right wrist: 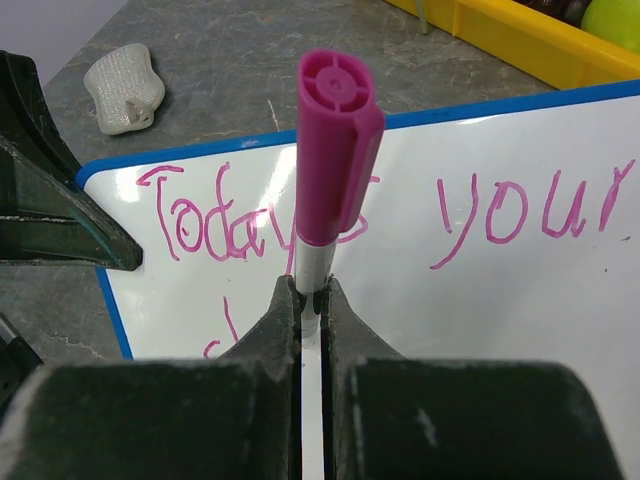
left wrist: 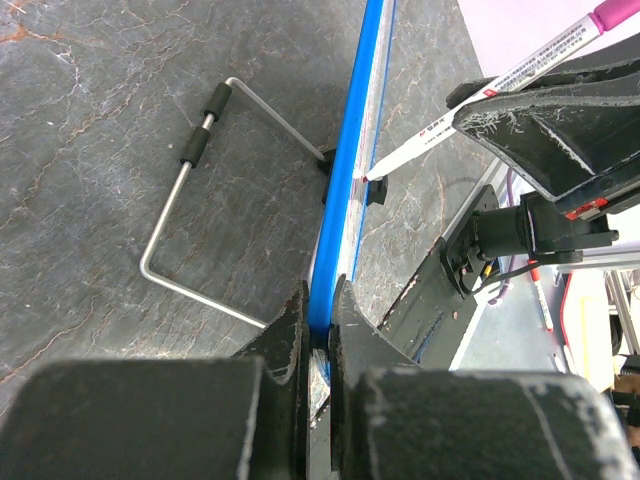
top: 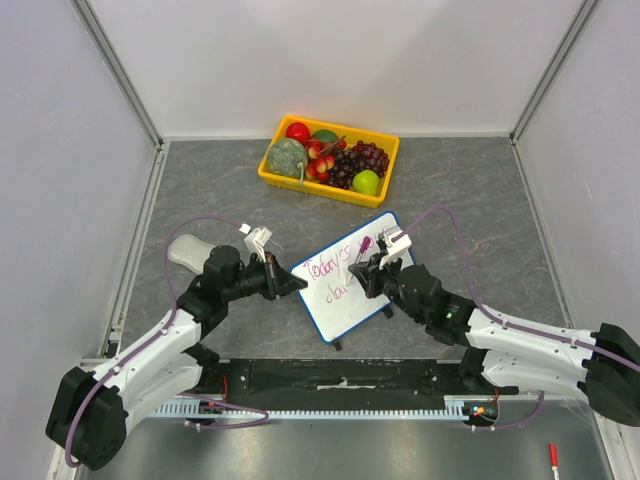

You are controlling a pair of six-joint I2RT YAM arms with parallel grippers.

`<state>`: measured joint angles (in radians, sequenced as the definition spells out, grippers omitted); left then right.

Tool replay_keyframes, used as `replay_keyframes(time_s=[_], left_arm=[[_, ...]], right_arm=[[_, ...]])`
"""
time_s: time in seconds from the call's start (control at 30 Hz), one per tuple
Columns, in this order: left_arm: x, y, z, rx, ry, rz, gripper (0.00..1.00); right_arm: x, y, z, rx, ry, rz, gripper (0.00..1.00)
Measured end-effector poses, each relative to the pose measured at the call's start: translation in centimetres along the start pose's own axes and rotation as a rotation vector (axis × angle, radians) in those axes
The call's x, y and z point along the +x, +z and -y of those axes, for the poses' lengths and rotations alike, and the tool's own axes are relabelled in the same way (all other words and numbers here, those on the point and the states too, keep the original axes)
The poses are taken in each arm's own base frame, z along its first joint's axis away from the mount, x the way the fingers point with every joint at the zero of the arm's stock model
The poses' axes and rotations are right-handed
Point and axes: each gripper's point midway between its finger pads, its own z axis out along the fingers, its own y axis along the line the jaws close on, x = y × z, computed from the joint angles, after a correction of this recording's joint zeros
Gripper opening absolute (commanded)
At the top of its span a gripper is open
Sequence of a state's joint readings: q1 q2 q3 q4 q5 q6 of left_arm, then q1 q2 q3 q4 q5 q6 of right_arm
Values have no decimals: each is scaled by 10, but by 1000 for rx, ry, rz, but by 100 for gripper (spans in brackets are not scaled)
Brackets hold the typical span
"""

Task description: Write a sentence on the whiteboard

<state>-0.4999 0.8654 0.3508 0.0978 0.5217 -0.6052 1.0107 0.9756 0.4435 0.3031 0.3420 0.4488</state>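
The left gripper (left wrist: 318, 300) is pinched shut on the blue rim of the single whiteboard (left wrist: 355, 150), gripping its left edge. The right gripper (right wrist: 310, 300) is clamped on the barrel of one magenta-capped marker (right wrist: 338, 130), whose tip meets the white face below the first line. One pink sentence (right wrist: 500, 215) reads "Today's your", with a few letters beneath. The board stands tilted on its wire stand (left wrist: 190, 150) on the grey table (top: 480, 200), between the two arms and near one yellow fruit basket (top: 330, 190). Both arms stretch low from their bases, angling inward toward each other. One pale pad (top: 187, 250) lies beside the left arm.
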Motion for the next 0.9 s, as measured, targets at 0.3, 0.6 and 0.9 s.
replay_keyframes(time_s=[0.3,0.6,0.9], left_arm=[[0,0,0,0,0,0,2],[0,0,0,0,0,0,2],[0,0,0,0,0,0,2]], right_arm=[[9,-3,-2,-25,9,-21,0],[19,-6,-4,-47,27,-43,0],[27,-8,-11,-94,54,-61,0]])
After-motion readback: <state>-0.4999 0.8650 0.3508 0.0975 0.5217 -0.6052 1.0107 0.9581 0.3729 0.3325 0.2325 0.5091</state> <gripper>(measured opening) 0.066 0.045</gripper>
